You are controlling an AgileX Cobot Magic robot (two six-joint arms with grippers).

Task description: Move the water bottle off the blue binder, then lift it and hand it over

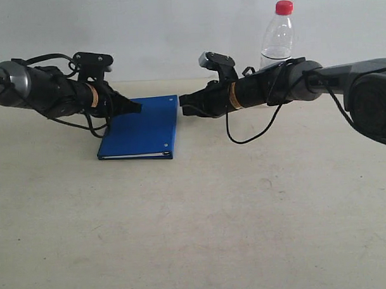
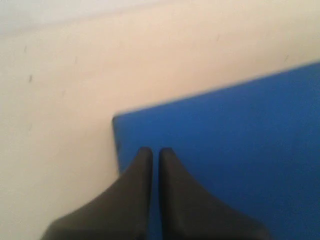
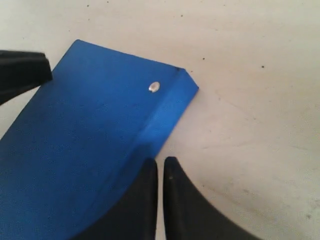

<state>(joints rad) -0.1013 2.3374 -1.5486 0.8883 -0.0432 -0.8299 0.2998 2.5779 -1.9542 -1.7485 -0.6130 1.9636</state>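
The blue binder (image 1: 145, 130) lies flat on the pale table with nothing on top of it. The water bottle (image 1: 278, 34), clear with a red cap, stands upright at the back right, apart from the binder; my right arm hides its lower part. My left gripper (image 1: 138, 108) is shut and empty, its tips over the binder's back part. My right gripper (image 1: 182, 100) is also shut and empty, its tips by the binder's far right corner (image 3: 90, 130). In the wrist views, the jaws of the left gripper (image 2: 156, 150) and the right gripper (image 3: 161, 161) stand closed.
A metal rivet (image 3: 154, 87) sits near the binder's spine corner. The left gripper's dark finger (image 3: 20, 72) shows across the binder in the right wrist view. A black cable (image 1: 250, 137) hangs from the right arm down to the table (image 1: 202, 226). A pale wall stands behind.
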